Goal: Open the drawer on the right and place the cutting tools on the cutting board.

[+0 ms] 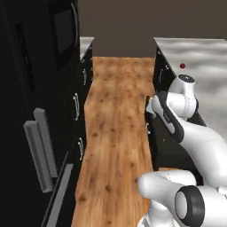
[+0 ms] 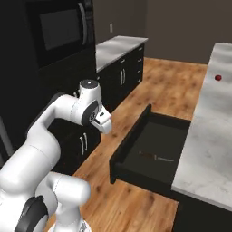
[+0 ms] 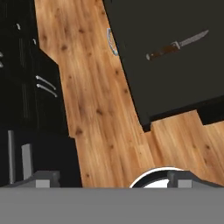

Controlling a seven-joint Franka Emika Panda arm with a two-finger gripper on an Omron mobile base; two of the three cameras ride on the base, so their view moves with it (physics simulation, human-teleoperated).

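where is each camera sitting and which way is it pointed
Left base view: behind the arm on its left, facing down the wooden aisle; arm at lower right.
Right base view: behind on the right, looking at the open drawer under the counter; arm at lower left.
Hand view: on the hand, looking down at floor and drawer; open gripper at the bottom.
Right base and hand views share the knife.

Glossy white rounded arm (image 2: 54, 122) segments with dark joint bands, apparently grey-capped.

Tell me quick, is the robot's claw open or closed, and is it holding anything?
Gripper: open and holding nothing. The knife lies in the pulled-out drawer, apart from the claw.
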